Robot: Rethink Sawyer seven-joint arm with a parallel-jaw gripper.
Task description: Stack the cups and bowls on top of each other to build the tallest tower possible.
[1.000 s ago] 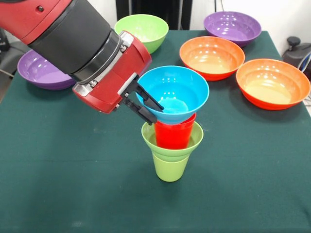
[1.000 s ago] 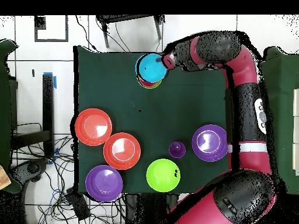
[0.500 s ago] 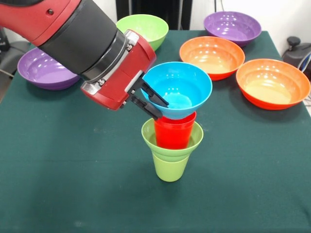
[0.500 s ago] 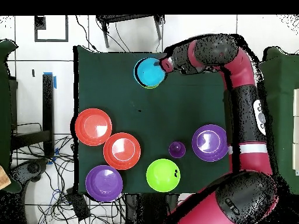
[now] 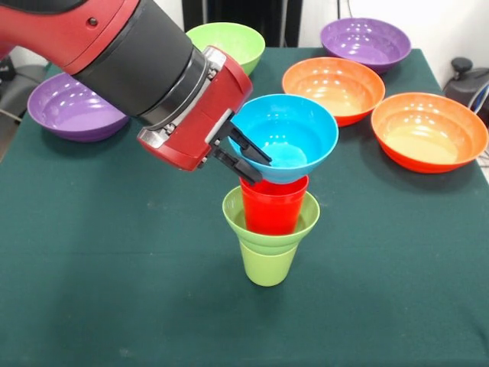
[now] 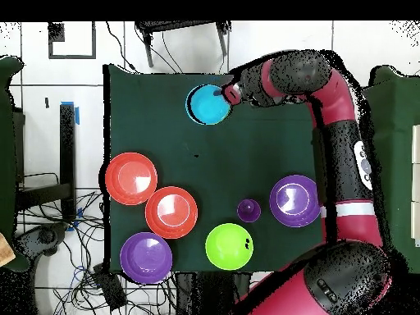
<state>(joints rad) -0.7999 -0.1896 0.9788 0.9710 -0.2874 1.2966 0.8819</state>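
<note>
My gripper (image 5: 248, 157) pinches the left rim of the small blue bowl (image 5: 286, 145) atop the red cup (image 5: 273, 206) in the tower at the table's (image 5: 99, 252) middle, with two orange bowls (image 5: 333, 88) right and far beyond it.

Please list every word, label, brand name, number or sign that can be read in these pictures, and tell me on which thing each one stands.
No text can be read.
Arm: small dark marks on a white patch, too small to read.
Blue bowl, red cup, lime-green cup, orange bowls, purple bowls: no print or label.
Green tablecloth: plain.
</note>
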